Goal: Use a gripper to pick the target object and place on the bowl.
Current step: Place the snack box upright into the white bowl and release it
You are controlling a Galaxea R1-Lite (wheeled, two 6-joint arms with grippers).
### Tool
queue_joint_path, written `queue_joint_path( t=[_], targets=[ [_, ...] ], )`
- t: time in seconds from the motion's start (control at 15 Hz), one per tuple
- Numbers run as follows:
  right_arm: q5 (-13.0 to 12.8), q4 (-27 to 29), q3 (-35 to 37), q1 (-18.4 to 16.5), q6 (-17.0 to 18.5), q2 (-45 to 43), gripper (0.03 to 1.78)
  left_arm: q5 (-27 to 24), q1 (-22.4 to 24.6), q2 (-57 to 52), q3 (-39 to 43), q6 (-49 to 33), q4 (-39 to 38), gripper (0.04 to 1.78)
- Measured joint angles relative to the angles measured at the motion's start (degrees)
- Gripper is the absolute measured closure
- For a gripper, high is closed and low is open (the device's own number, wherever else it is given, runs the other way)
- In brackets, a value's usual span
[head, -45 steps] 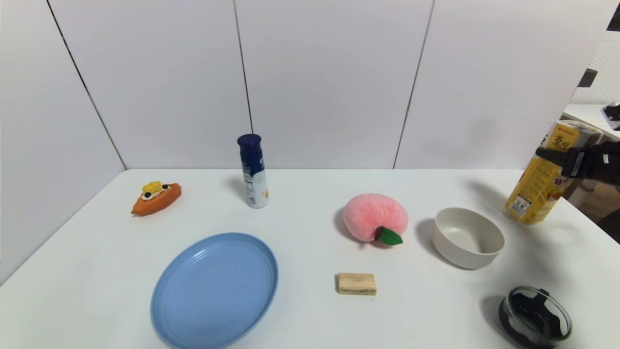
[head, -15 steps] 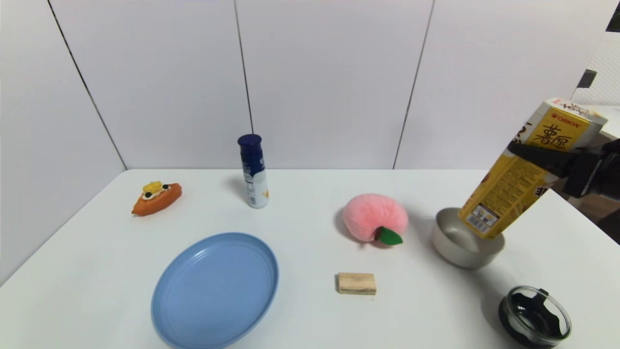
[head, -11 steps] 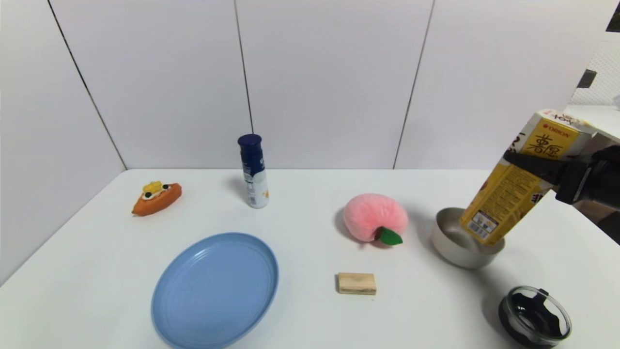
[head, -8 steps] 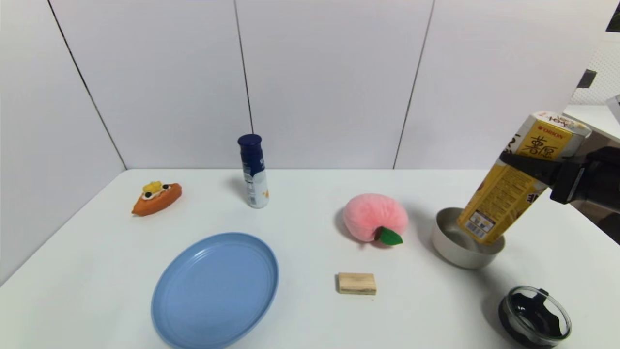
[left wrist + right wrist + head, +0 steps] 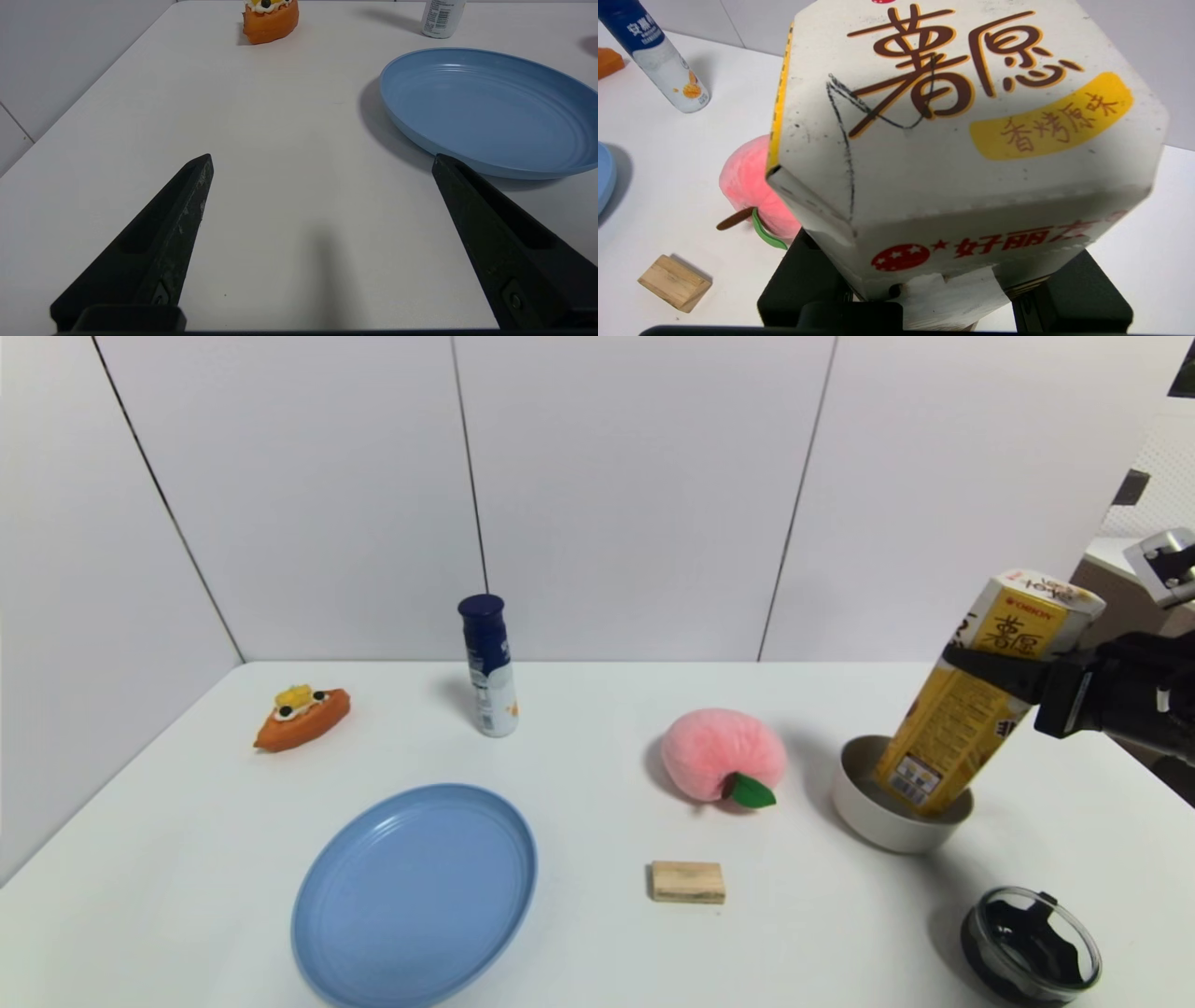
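The tall yellow hexagonal snack box (image 5: 971,709) is tilted, its lower end inside the beige-grey bowl (image 5: 873,821) at the right of the table. My right gripper (image 5: 994,672) is shut on the box near its upper part. In the right wrist view the box's white top (image 5: 966,116) fills the frame between the black fingers (image 5: 808,275), and the bowl is hidden. My left gripper (image 5: 322,161) is open and empty, low over bare table beside the blue plate (image 5: 486,107).
A pink plush peach (image 5: 722,753) lies just left of the bowl. A wooden block (image 5: 688,882) and a black glass-rimmed container (image 5: 1032,955) are in front. A blue-capped white bottle (image 5: 488,665) and an orange toy (image 5: 301,717) stand at the back left. The blue plate (image 5: 415,894) lies front left.
My right gripper carried the box from the table's far right edge leftward over the bowl, then lowered it until its lower end went into the bowl. The left arm has not moved.
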Motion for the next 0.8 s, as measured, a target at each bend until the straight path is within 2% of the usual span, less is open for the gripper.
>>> queue_joint_path(
  t=[0.13,0.47,0.8],
  targets=[
    [0.05,-0.05,-0.44,0.01,-0.26,0.74,0.95,-0.02,0.0,0.0,0.0,0.0,0.0,0.13],
    [0.06,0.09,-0.88,0.09,-0.23,1.38,0.56,0.0,0.0,0.0,0.0,0.02,0.02,0.13],
    [-0.17,0.26,-1.82,-0.02,0.68,0.66,0.35,-0.02,0.0,0.0,0.0,0.0,0.0,0.13]
  ],
)
